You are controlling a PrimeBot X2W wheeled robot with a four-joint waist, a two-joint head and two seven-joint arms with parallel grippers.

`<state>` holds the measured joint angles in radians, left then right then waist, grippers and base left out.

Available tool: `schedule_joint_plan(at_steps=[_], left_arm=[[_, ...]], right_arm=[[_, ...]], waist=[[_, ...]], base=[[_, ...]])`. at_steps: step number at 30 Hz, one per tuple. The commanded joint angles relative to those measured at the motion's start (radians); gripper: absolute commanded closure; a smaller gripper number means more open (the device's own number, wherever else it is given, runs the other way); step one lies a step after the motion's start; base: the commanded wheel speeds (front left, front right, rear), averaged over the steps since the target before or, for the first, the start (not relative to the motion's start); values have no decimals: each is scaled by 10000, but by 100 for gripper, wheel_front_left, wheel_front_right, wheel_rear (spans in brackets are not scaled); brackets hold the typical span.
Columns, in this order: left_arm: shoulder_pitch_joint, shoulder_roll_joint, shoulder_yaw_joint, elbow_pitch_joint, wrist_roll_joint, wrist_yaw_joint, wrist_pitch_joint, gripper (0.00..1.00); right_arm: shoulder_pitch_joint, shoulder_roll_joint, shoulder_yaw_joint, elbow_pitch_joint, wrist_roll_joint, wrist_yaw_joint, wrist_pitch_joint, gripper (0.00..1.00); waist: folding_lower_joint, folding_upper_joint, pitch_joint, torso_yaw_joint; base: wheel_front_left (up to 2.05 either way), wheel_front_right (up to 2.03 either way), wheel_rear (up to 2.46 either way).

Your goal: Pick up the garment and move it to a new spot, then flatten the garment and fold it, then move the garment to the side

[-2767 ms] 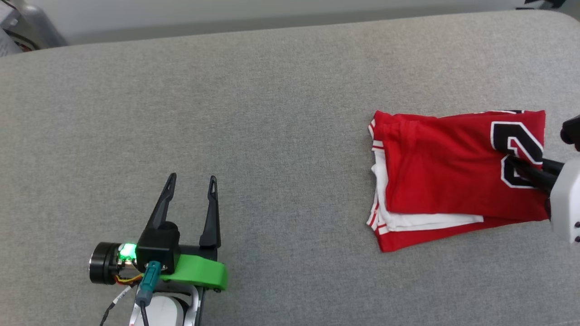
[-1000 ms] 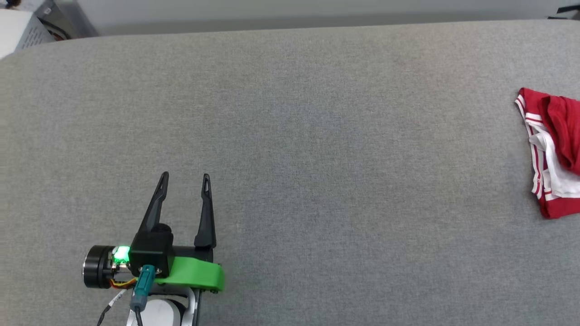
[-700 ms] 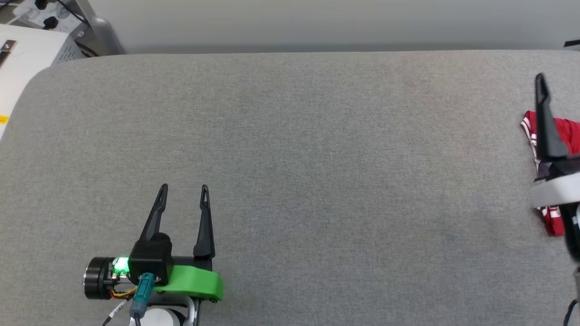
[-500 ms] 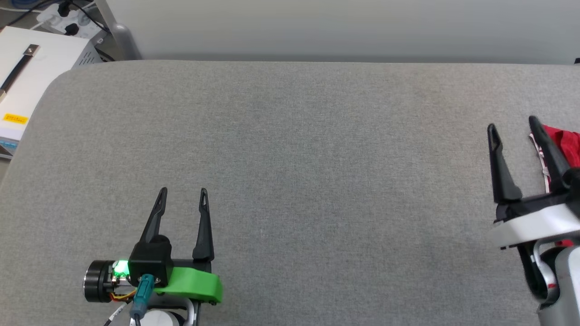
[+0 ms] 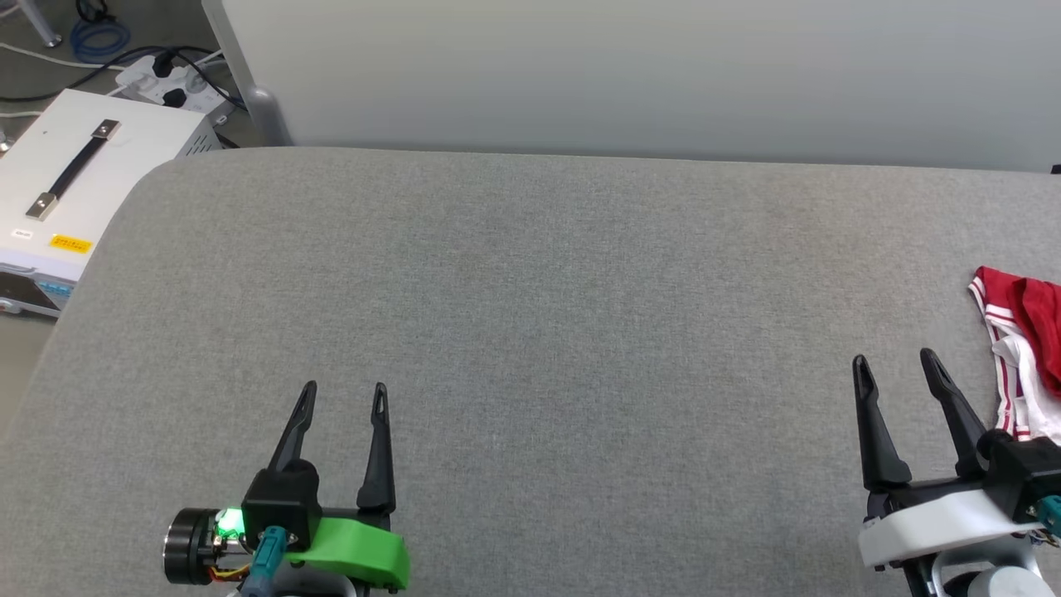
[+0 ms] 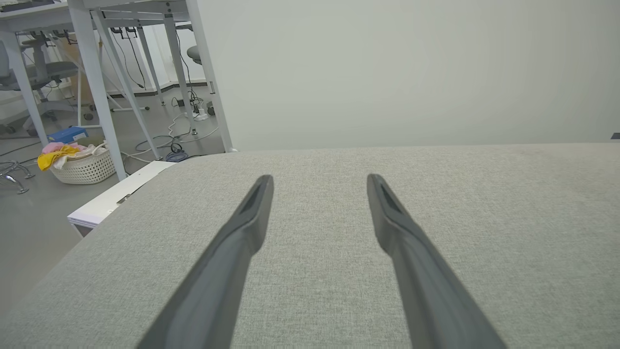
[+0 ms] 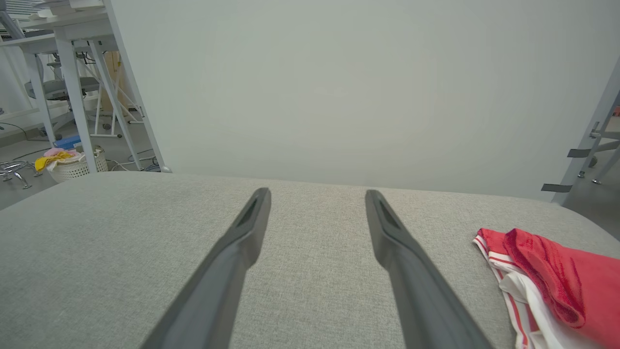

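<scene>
The red jersey garment with white, stripe-trimmed sleeves lies on the grey fabric-covered table at its far right, running past the head view's right edge. The right gripper with two long dark fingers sits just left of the garment, near the front edge. The left gripper sits at the front left, well apart from both. A pale flat wall panel stands behind the table. A white metal box with a black strap handle lies beside the table's back left corner, with a white power strip behind the box.

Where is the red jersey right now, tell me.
In the head view, the red jersey with white striped trim lies far right on the grey padded table, just right of the open right gripper.
</scene>
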<state>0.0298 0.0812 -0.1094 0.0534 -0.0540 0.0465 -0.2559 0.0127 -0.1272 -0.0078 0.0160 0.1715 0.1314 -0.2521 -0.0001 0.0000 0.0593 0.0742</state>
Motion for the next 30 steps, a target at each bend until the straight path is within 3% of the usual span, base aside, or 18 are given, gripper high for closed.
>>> schedule_joint_plan(at_steps=[1,17,18,30], left_arm=[[163,-63,24,26,-90,-92,-59,0],[524,-130,113,33,-102,-347,-59,0],[380,-92,104,38,-28,-305,6,100],[319,-111,187,-10,21,-317,238,100]], right_arm=[[221,75,-60,-129,-82,-7,-76,0],[1269,524,-340,-817,-414,-7,-95,0],[1125,512,-310,-755,-308,0,-33,100],[1014,534,-270,-702,-404,-1,191,100]], waist=[[1,0,-119,57],[1,0,-407,66],[1,0,-410,66],[1,0,-428,-6]], base=[[0,0,0],[0,0,0],[0,0,0],[0,0,0]])
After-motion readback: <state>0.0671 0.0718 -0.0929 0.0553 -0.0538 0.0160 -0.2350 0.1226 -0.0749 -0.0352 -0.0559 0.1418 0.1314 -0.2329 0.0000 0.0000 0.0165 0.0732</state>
